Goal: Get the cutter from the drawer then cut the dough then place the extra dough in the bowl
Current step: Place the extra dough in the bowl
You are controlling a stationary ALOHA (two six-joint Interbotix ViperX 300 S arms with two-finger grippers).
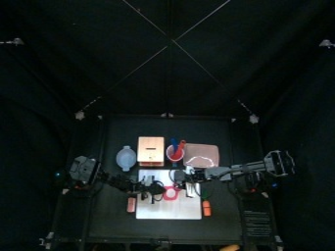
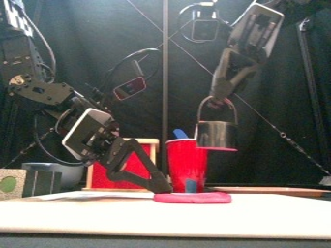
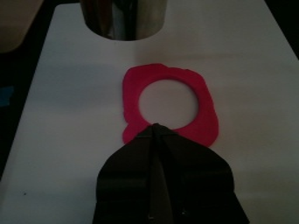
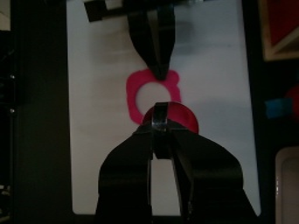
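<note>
L hand [image 3: 156, 131] is clenched on the near edge of the dough ring [image 3: 205, 109], tips pinching it right where it lies flat on the white board [image 3: 70, 131], approx. mid-board. The ring is red-pink, w/ a round hole cut out of its middle. R hand [image 2: 220, 97] is clenched on the wire handle of the cutter [image 2: 216, 134], which hangs upright in the air above the ring, clear of the dough and board. In R wrist view a red patch shows just under the R hand; can't tell if that's dough stuck in the cutter. Behind the ring stands a red cup [image 2: 188, 160] w/ a blue knife [image 2: 180, 134] poking out the top. Wooden box [image 1: 149, 149] sits at the back of the bench [image 1: 112, 211], past the board; can't tell if its drawer is open. The bowl [image 1: 125, 155] is just beside the box on the L side, well apart from the ring.
</note>
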